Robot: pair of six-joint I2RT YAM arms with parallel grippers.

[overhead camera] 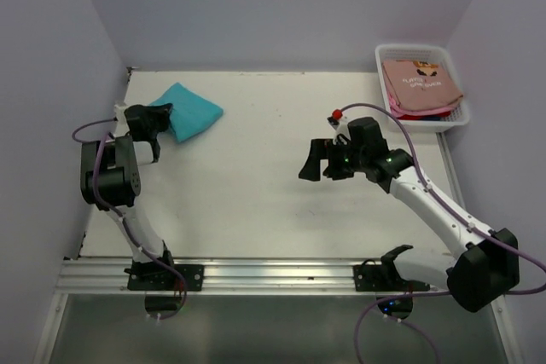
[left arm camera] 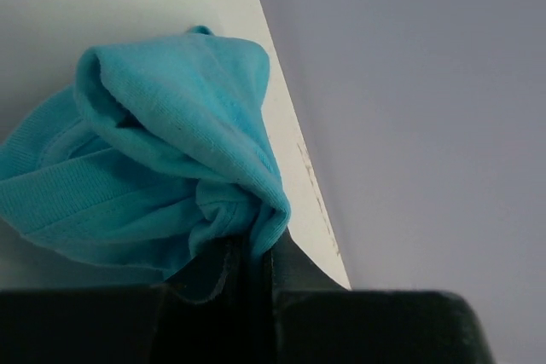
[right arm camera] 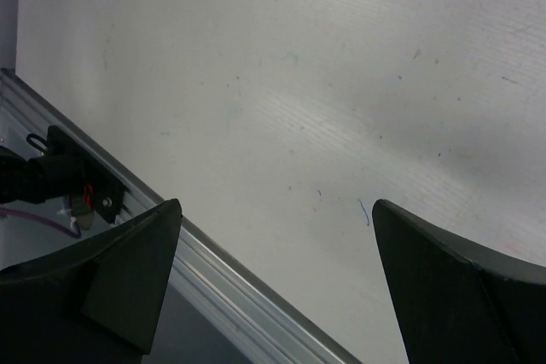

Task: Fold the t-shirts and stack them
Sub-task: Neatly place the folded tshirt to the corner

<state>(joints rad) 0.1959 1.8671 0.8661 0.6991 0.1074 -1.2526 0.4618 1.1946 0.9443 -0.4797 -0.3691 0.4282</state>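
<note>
**Teal shirt set down, the others wait**

The folded teal t-shirt (overhead camera: 189, 110) lies at the far left of the table (overhead camera: 256, 202), its edge clenched in the left gripper (left arm camera: 256, 253). The pink t-shirt (overhead camera: 418, 83) lies in the basket (overhead camera: 381, 61). The right gripper (overhead camera: 320, 159) hangs spread, empty. Next is probably letting go, then fetching the pink one.

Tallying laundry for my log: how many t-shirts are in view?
2 clearly: the teal t-shirt, far left on the table, pinched by the left claw; the salmon-pink t-shirt, topmost in the white basket. Red and blue edges beneath hint at more, hidden.

Plain teal t-shirt (overhead camera: 193, 109) — salmon-pink t-shirt (overhead camera: 418, 84) with small dark print — white basket (overhead camera: 411, 47)
</note>
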